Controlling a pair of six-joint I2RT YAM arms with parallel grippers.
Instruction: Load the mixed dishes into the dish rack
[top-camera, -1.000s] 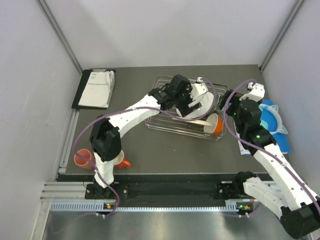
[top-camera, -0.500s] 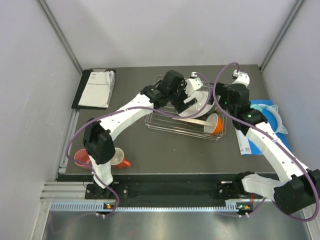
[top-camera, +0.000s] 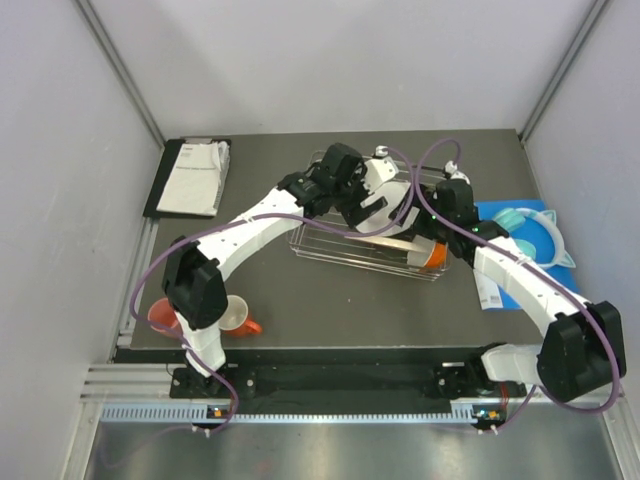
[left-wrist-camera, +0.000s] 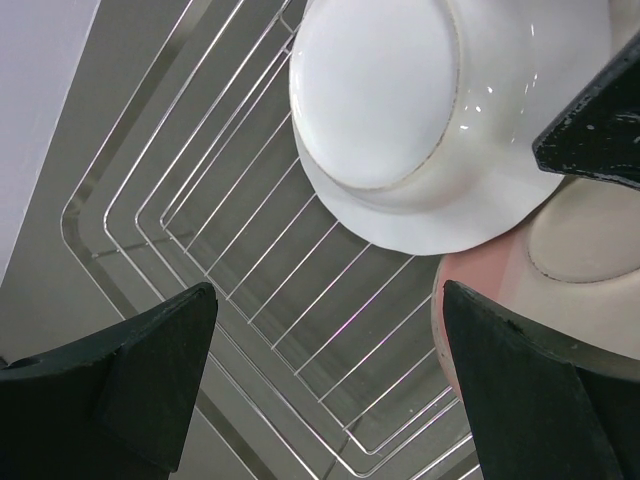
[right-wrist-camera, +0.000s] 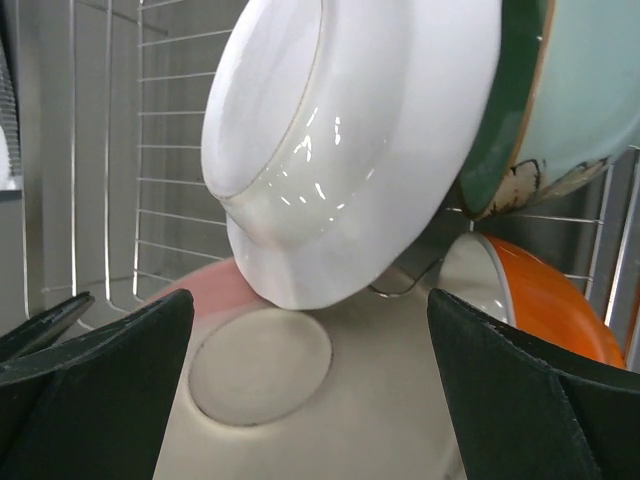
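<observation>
White bowl (right-wrist-camera: 330, 130) tilted on edge inside wire dish rack (left-wrist-camera: 200, 200), leaning against mint green bowl (right-wrist-camera: 590, 80), over pink-and-cream plate (right-wrist-camera: 260, 370) | orange mug (right-wrist-camera: 545, 300) beside them in rack | left gripper (left-wrist-camera: 325, 290) fingers spread, empty | right gripper (right-wrist-camera: 310, 300) fingers spread, empty, near the white bowl

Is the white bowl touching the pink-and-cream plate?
Touching. The right wrist view shows the white bowl with its lower rim resting on the pink-and-cream plate, no gap.

Lab enclosure: plain panels (top-camera: 350, 60), aluminium rail (top-camera: 130, 378).
</observation>
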